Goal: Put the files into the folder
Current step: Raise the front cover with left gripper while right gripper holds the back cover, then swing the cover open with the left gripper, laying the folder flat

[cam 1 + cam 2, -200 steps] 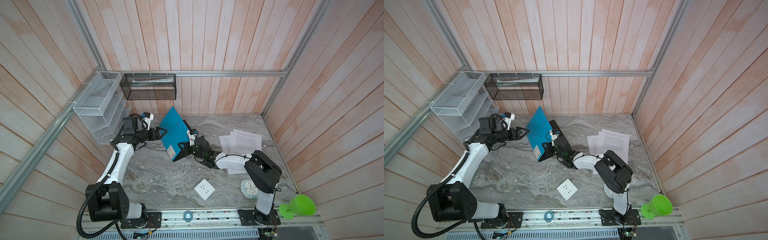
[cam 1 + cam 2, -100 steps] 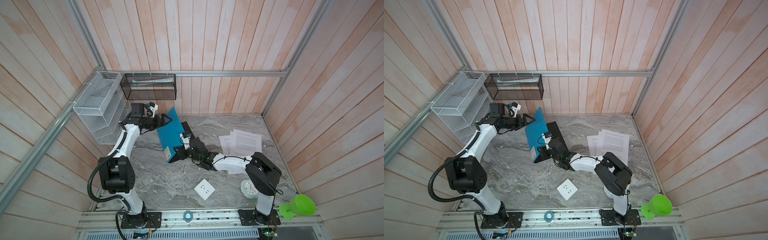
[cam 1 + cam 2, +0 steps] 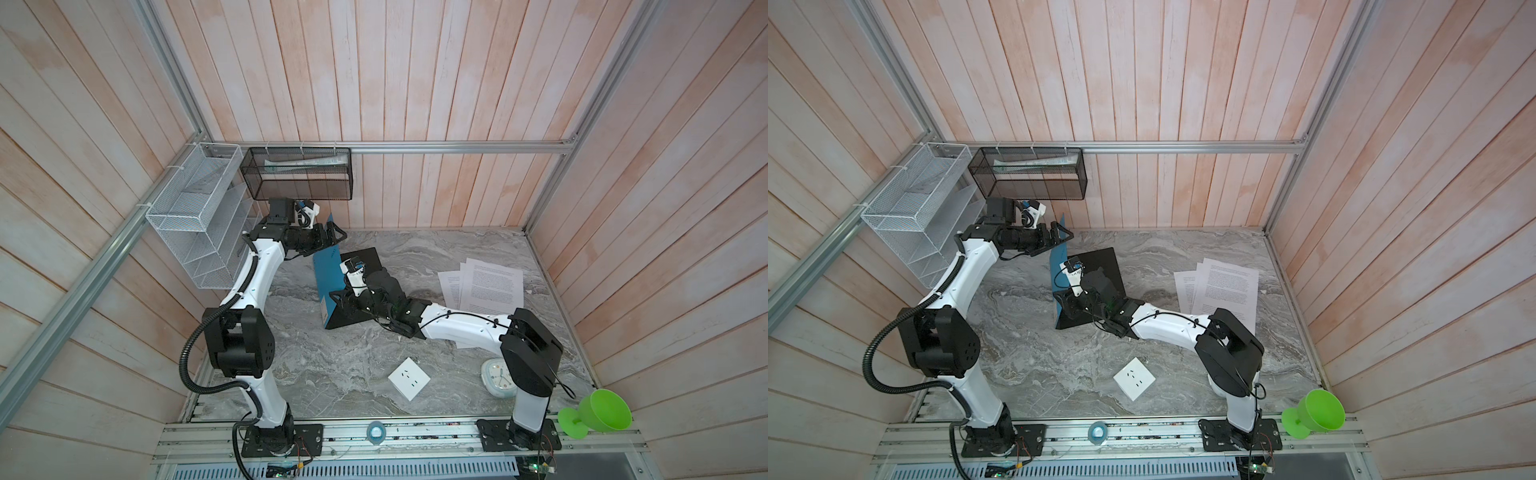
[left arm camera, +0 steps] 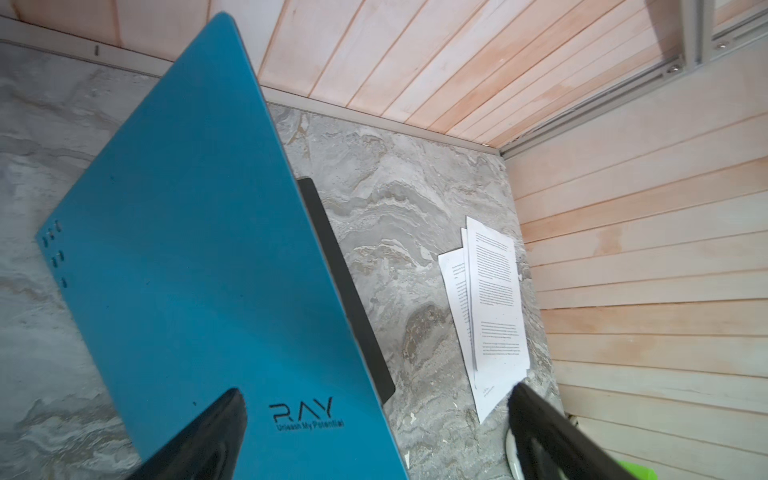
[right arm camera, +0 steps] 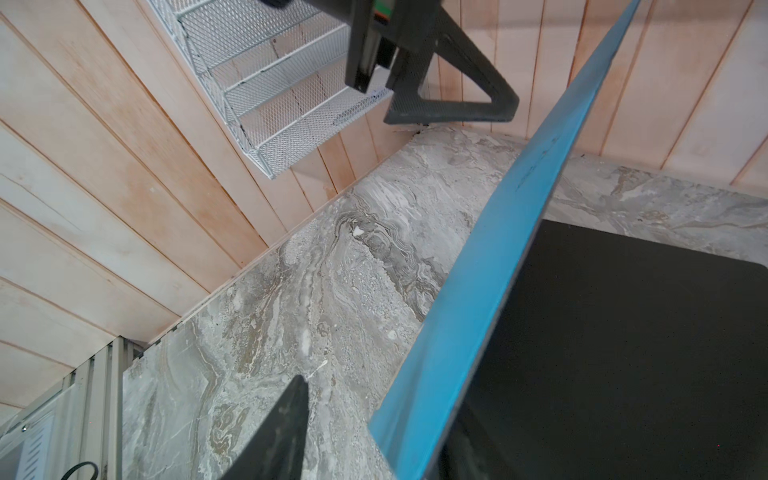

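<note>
The blue cover of the folder [image 4: 199, 249] reads "RAY" [image 4: 301, 409], with "Unleash My Potential" in smaller letters beneath. The folder [image 3: 328, 284] sits at the middle back of the grey marble surface [image 3: 332, 365]. Its blue leaf is tilted up steeply and its black inside lies flat.

The files [image 3: 490, 284] are fanned out flat, well apart to the right by the wall. Their print is too small to read, and the right forearm crosses over their near corner. A white socket plate [image 3: 409, 378], a white clock [image 3: 496, 378] and a green funnel [image 3: 598, 413] lie toward the front. A white wire rack [image 3: 195, 208] and a black mesh basket [image 3: 297, 172] hang at the back left.

The left arm rises from its base, with the forearm reaching back. Its end effector [image 3: 338, 235] is spread wide at the cover's top edge. The right arm stretches low across the surface. Its end effector [image 3: 337, 298] is partly spread at the cover's lower edge: one finger [image 5: 286, 424] stands clear of the blue leaf and the other is hidden behind it.
</note>
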